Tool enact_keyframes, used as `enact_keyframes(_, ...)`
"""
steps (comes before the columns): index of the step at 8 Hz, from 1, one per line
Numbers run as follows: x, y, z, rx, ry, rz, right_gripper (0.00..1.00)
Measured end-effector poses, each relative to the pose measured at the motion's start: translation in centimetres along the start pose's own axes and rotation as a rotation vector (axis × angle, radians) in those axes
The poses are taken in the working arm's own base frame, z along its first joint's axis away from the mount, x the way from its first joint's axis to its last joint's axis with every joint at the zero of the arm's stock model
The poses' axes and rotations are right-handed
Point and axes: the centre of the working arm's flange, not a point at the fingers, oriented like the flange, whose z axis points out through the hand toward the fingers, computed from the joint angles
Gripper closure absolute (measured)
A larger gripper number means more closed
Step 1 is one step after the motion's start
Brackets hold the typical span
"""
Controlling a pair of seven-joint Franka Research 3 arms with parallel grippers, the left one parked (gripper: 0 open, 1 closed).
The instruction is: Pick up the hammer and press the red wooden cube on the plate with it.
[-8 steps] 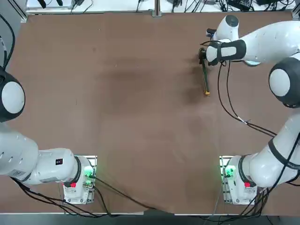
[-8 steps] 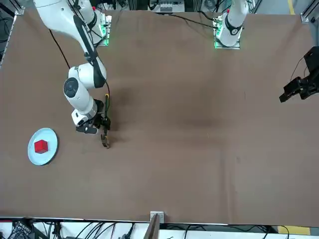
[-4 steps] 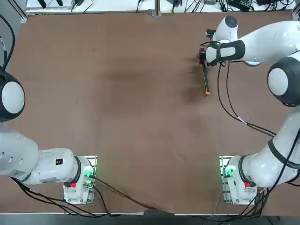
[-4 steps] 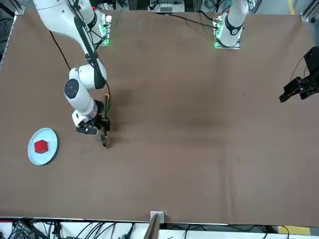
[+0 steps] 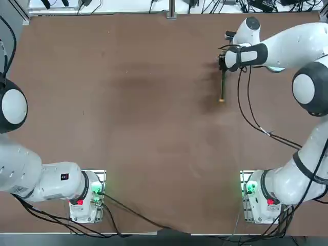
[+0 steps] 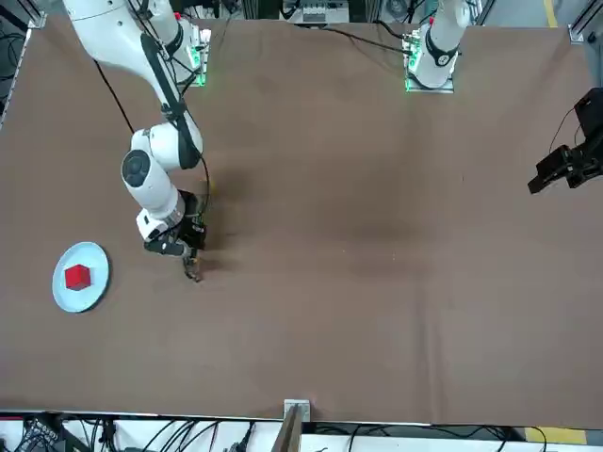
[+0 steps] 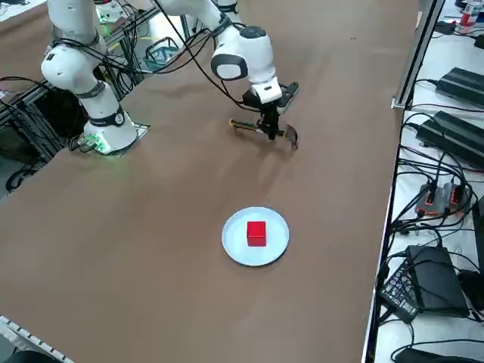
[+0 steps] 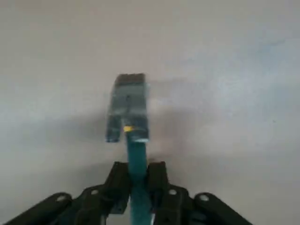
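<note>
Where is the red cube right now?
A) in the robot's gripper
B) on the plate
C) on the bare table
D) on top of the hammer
B: the red cube sits in the middle of the plate, while the right gripper is off to the side, shut on the hammer.

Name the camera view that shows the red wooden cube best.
The right side view: the red wooden cube sits large and unblocked on the plate, apart from the right gripper holding the hammer. The front view shows it smaller. The top and wrist views miss it.
</note>
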Motion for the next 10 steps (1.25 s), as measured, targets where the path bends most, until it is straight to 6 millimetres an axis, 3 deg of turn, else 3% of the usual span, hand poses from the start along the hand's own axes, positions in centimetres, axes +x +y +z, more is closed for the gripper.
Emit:
enact_keyframes(1,0.9,1.0,-1.1,-0.008,0.003,0.019,0.79)
enact_keyframes(3,3.7,5.7,-6.4,-0.041,-0.018,0.072,0.79)
enact_keyframes(5,5.8,12.4,-12.2,-0.062,-0.05,0.075,0.79)
enact_keyframes(6,6.4,16.4,-13.8,-0.069,-0.051,0.079,0.79)
enact_keyframes(8,6.8,24.1,-14.4,-0.084,-0.048,0.121,0.79)
enact_keyframes(10,7.1,28.2,-14.2,-0.095,-0.048,0.161,0.79)
